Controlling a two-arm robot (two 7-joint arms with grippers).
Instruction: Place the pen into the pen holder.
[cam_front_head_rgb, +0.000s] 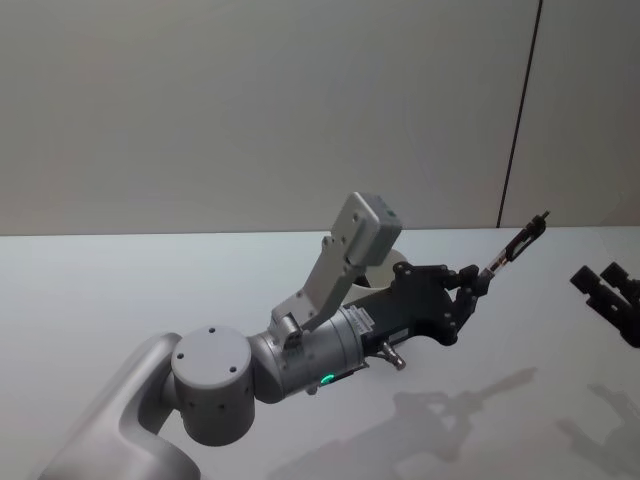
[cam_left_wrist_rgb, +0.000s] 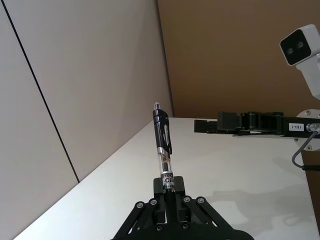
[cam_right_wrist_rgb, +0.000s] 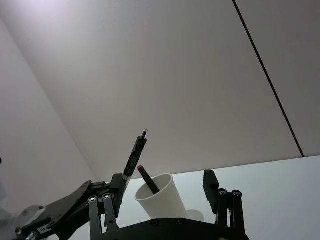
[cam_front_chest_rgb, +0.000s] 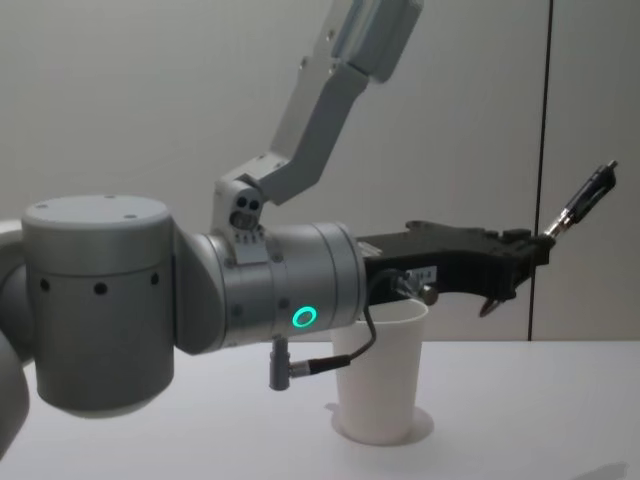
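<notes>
Mid-carry: left gripper (cam_front_chest_rgb: 540, 245) held the pen (cam_front_chest_rgb: 585, 205) by its tip end, above and right of the pen holder (cam_front_chest_rgb: 385, 380), not over its mouth. Long axis was tilted, clicker end up and away from the holder; the next move probably needed a swing over the rim, free end tipped down. Idle right gripper (cam_front_head_rgb: 608, 292) sat farther right, fingers spread.

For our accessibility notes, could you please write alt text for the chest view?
The left gripper holds a black pen by its lower end, tilted up and to the right, higher than and to the right of a white paper cup standing upright on the white table. The grey left arm reaches across from the left.
</notes>
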